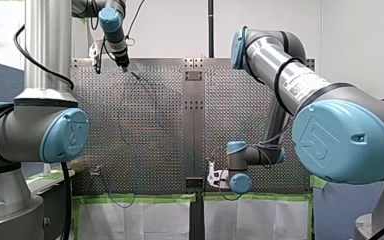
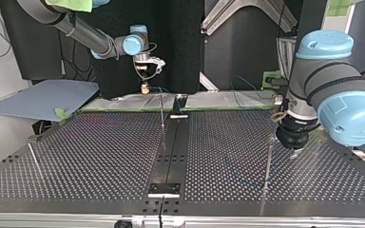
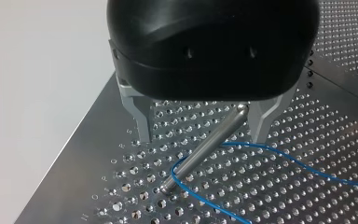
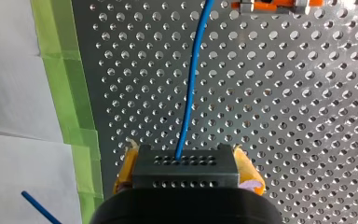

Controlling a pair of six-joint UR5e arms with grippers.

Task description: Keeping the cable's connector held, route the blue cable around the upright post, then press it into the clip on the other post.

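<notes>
My right gripper [image 4: 185,158] clamped the black connector [image 4: 185,170] while my left gripper [image 3: 200,123] stood wide astride the upright post [image 3: 200,149], the blue cable [image 4: 191,84] looped round its foot on the table [image 3: 98,154] (routing nearly done, I judged), so next came pressing it into the orange clip [image 4: 261,5].

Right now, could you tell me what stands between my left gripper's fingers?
The upright post, with the blue cable looping round its foot, as the left wrist view shows.
</notes>
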